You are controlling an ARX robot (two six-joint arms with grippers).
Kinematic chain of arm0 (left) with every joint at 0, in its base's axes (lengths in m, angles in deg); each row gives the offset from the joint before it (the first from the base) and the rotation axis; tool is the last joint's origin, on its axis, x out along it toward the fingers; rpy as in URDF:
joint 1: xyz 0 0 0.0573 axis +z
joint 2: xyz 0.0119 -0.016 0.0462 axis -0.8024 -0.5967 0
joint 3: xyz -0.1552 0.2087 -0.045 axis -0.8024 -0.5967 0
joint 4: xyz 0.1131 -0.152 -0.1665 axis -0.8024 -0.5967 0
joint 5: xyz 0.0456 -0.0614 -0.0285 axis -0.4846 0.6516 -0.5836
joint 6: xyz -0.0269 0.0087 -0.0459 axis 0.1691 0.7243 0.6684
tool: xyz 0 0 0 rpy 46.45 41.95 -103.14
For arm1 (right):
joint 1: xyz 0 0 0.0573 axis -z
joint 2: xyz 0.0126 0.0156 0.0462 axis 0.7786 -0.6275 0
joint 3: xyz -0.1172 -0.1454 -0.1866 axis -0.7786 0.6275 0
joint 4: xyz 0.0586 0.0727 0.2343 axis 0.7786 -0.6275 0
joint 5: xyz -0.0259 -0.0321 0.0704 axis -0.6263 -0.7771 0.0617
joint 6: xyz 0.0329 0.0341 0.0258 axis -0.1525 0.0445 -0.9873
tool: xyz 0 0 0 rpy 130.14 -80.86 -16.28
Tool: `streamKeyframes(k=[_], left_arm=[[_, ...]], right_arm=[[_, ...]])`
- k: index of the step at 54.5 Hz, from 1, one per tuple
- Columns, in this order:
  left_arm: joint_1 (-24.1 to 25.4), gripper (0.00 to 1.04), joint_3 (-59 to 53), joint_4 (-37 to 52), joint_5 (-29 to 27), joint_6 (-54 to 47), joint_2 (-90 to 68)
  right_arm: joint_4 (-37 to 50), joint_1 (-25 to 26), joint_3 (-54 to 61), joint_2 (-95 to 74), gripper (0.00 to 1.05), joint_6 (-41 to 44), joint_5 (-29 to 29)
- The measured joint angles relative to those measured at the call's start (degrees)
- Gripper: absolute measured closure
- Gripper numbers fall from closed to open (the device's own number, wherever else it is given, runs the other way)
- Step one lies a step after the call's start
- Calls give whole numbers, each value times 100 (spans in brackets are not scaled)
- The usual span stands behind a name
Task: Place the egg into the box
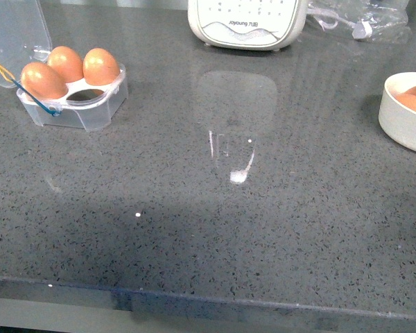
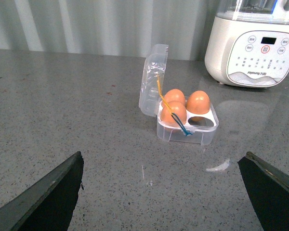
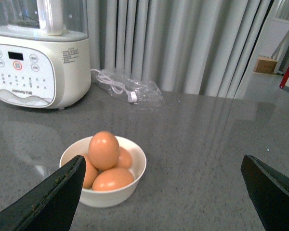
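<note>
Eggs point(image 1: 66, 66), three of them and brown, sit in the clear plastic egg box point(image 1: 83, 111) at the far left of a grey speckled countertop point(image 1: 208, 236); its near-right cell point(image 1: 90, 94) is empty. The hinged lid point(image 1: 10, 35) stands open on the box's left side, with a yellow band point(image 2: 159, 89) and a blue band point(image 2: 183, 129) trailing across the nearest egg. At the right edge of the counter, well apart from the box, a round white bowl point(image 3: 111, 195) holds several more brown eggs point(image 3: 103, 149). A white Joyoung blender point(image 1: 246, 24) stands at the far middle, and to its right lies a clear bag point(image 3: 130, 89) with a white cable inside. The left gripper point(image 2: 163, 155) hangs above the counter facing the box, its dark fingers point(image 2: 53, 192) spread wide and holding nothing. The right gripper point(image 3: 164, 156) hangs over the bowl, fingers point(image 3: 48, 197) equally wide and empty.
</note>
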Motion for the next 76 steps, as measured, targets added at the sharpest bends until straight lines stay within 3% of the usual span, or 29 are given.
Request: streamKeyframes(k=[3, 8, 27, 50, 76], left_arm=[[0, 7, 0, 0, 0, 0, 0], [0, 7, 0, 0, 0, 0, 0], [0, 7, 0, 0, 0, 0, 0], [0, 7, 0, 0, 0, 0, 0], [0, 7, 0, 0, 0, 0, 0]], right_arm=[[610, 87, -352, -890, 7, -15, 138], [839, 111, -981, -2057, 7, -236, 348], [-584, -278, -3053, -3965, 7, -774, 551], [-1644, -549, -3650, -4828, 7, -223, 503], [-1733, -546, -3615, -5106, 7, -72, 553]])
